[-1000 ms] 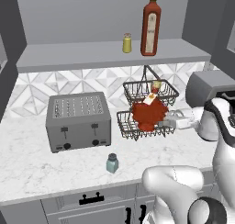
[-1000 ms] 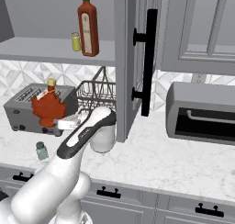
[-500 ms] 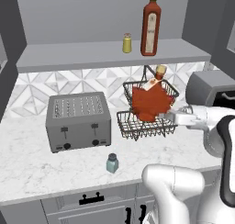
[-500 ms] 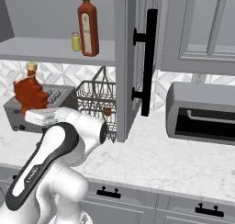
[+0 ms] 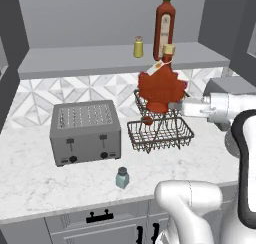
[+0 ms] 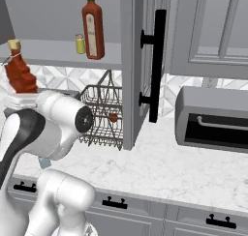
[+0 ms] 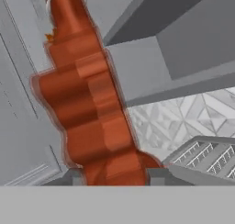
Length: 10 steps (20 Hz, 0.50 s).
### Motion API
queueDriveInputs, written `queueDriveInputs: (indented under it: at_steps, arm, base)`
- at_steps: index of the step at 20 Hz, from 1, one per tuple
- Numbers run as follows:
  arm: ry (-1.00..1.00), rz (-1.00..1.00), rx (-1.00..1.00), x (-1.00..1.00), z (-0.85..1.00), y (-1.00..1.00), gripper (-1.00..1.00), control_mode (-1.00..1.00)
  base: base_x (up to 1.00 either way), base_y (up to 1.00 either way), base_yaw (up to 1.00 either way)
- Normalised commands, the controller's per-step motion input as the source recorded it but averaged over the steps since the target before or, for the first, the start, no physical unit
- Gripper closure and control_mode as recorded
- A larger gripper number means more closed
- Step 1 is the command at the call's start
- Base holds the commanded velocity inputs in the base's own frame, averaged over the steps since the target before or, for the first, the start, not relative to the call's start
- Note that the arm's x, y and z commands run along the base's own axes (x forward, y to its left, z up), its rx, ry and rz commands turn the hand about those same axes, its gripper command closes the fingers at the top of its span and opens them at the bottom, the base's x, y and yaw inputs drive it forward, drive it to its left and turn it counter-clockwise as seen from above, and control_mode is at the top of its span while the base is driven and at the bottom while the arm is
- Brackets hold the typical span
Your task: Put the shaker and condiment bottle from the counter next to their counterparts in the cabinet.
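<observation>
The cabinet (image 5: 75, 63) is standing open above the marble desk (image 5: 30, 188), its shelf carrying the counterparts: a tall red sauce bottle (image 5: 165, 23) and a small yellow shaker (image 5: 138, 47). The white arm (image 5: 235, 138) is reaching sideways from the right, forearm roughly level, so the load is riding above the wire basket (image 5: 160, 133) and just below shelf height. The pincer (image 5: 172, 106) is clamped on the base of the maple-leaf condiment bottle (image 5: 160, 88), holding it nearly upright, cap (image 5: 169, 50) uppermost, probably so it can be stood beside the sauce bottle. The blue-grey shaker (image 5: 122, 178) is waiting on the desk, in front of the toaster (image 5: 85, 133).
</observation>
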Motion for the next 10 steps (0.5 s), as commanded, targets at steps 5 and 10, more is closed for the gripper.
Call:
queueDriveInputs:
  at_steps: [5, 10]
  arm:
    - [0.00, -0.31, 0.00, -0.02, 0.51, -0.21, 1.00, -1.00]
    - [0.00, -0.30, 0.04, 0.00, 0.35, -0.49, 1.00, -1.00]
  base:
    - [0.00, 0.00, 0.00]
    - [0.00, 0.00, 0.00]
